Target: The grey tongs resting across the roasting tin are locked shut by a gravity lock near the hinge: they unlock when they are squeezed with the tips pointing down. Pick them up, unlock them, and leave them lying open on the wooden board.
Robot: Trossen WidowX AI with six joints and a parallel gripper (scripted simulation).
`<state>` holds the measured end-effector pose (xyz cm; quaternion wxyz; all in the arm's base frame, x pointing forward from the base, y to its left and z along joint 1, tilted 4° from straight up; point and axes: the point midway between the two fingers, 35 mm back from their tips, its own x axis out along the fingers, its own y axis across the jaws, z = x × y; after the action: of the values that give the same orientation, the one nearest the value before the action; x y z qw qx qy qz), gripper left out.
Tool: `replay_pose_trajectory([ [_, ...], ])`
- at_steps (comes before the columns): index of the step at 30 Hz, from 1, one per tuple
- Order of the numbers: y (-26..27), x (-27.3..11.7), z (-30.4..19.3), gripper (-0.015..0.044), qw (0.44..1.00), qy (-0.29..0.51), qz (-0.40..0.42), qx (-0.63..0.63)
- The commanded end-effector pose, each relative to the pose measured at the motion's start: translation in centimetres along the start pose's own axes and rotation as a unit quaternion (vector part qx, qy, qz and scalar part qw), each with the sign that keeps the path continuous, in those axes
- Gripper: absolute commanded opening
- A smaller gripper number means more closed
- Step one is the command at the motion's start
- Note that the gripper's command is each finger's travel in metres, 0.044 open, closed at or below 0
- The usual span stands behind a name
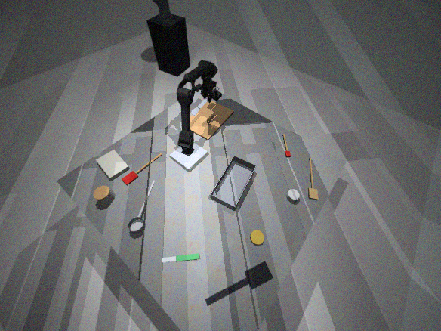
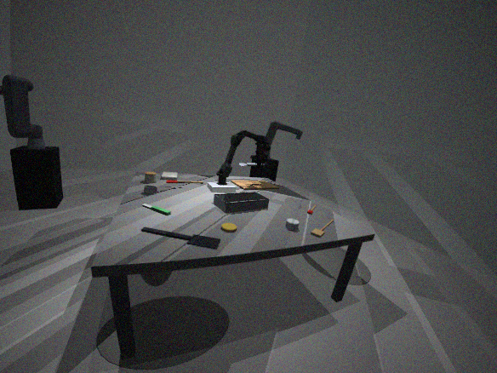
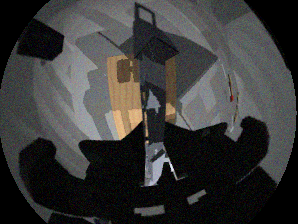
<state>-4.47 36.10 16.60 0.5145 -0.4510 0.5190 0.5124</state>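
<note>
My gripper (image 1: 214,97) (image 2: 261,163) (image 3: 150,121) is shut on the grey tongs (image 2: 248,163) (image 3: 155,117), high above the wooden board. The tongs lie about level in the exterior view, with a pale end sticking out left of the fingers. In the wrist view they run from a dark block with a loop at the top down between the fingers. Whether their arms are locked or spread, I cannot tell. The wooden board (image 1: 204,130) (image 2: 272,186) (image 3: 120,95) lies flat behind the arm's base. The roasting tin (image 1: 245,163) (image 2: 251,206) holds no tongs.
The arm's white base (image 1: 189,163) stands between the board and the tin. A red spatula (image 1: 130,177), a ladle (image 1: 136,225) and a cork-lidded jar (image 1: 102,193) lie or stand on the left. A green-handled knife (image 1: 187,258), yellow disc (image 1: 257,237) and black turner (image 1: 259,275) lie at the front.
</note>
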Motion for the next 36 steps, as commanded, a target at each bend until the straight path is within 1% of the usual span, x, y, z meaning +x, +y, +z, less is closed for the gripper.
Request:
replay_pose_trajectory([
  [1, -0.1, -0.2, 0.0, -0.0150, 1.000, 0.017, 0.004, 0.002],
  [12, -0.1, 0.1, 0.0, -0.0150, 1.000, 0.019, 0.004, 0.003],
  [36, 0.0, 4.0, 0.3, -0.0150, 1.000, 0.018, 0.004, 0.003],
])
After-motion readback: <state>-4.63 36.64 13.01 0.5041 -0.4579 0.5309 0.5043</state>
